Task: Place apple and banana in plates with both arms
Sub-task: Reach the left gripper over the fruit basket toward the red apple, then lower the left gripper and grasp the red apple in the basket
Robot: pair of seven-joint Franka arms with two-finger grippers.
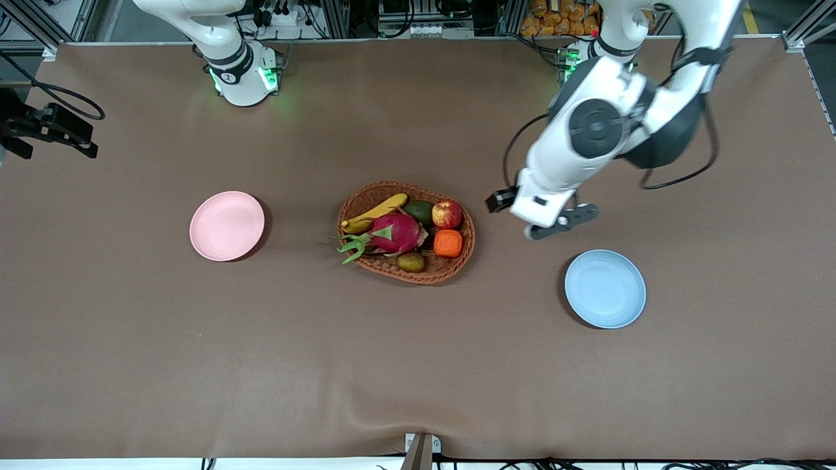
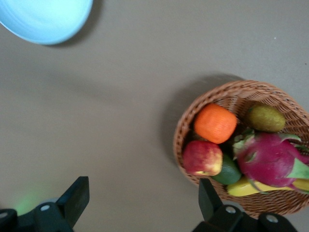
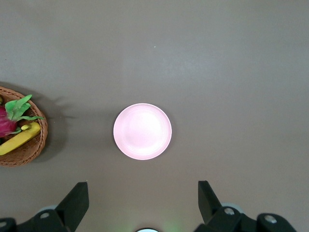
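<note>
The left gripper [image 2: 140,205] hangs wide open and empty over bare table between the wicker basket [image 1: 406,232] and the blue plate [image 1: 605,288]; the apple [image 1: 447,214] lies in the basket at the end nearest it, touching the orange fruit [image 1: 448,243]; the banana [image 1: 374,213] rests along the basket's rim farthest from the front camera, beside the dragon fruit [image 1: 392,234]; the right gripper [image 3: 142,205] waits high above the pink plate [image 1: 226,226], fingers spread, holding nothing.

My right gripper's at left edge of front cam; banana [image 1: 375,213] partly under dragon fruit [image 1: 394,234]; blue plate [image 2: 44,19] cut off in left wrist cam.
</note>
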